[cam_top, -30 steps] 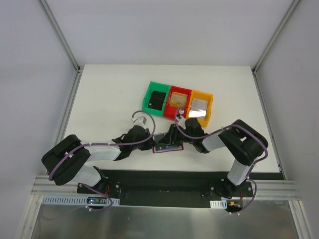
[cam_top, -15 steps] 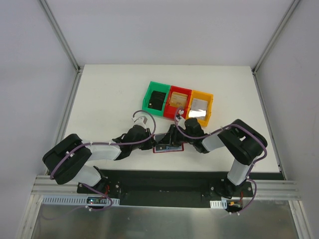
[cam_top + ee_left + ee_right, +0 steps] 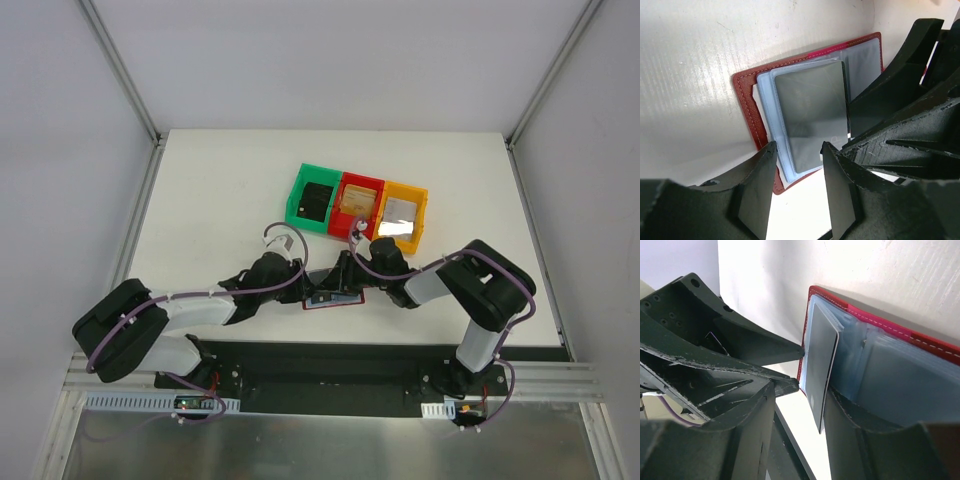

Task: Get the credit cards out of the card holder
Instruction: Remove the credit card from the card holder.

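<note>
**Card holder open between two tools, one grey card lifted**

A white bench (image 3: 220, 200) sits inside pale walls (image 3: 60, 150). Three bins stand in a row at its back middle. The green bin (image 3: 296, 195) on the left holds a black card (image 3: 317, 201). The red bin (image 3: 362, 177) beside it holds a tan-gold card (image 3: 356, 200). The orange bin (image 3: 407, 187) on the right holds a silvery card (image 3: 400, 210).

Nearer the arms, the card holder (image 3: 335, 298) lies open on the bench, red cover down and blue-grey pockets (image 3: 900, 385) up.

The left tool (image 3: 798, 150) reaches in low from the left. Its jaws stand apart, closed on nothing, with the fingertips just beside the holder's left edge.

A grey card (image 3: 812, 115) sits over the pockets of the holder's left half, tilted up off the page. One end of it is free. I cannot tell how much of it is still tucked in.

The right tool (image 3: 800, 390) comes in from the right over the holder's other half. Its jaws are also apart, and the card's free end hangs in the gap, close to one finger. Whether a finger presses on the pockets is not clear.
</note>
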